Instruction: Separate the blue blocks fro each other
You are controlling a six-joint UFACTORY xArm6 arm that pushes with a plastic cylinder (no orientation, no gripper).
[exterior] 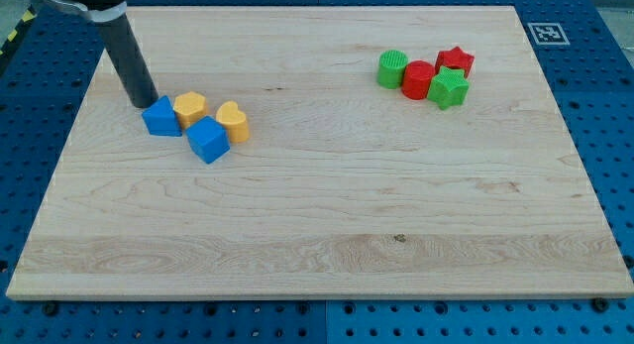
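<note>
Blue blocks sit near the board's [317,285] top left corner: a blue triangle [161,117] and a blue cube [208,140], almost touching, with two yellow blocks [190,108] [234,121] beside them. My tip [143,102] touches the triangle's left side, ready to push. No claw here, only a rod.

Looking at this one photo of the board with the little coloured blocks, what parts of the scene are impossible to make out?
- The arm above the rod: cut off by the view's top edge.
- My tip, at the blue triangular block: too close to tell whether they touch.
- The blue cube and the triangular block: contact unclear, too small.
- The red cylinder: partly hidden by the green star.
- The marker at the board's corner: pattern too small.
</note>
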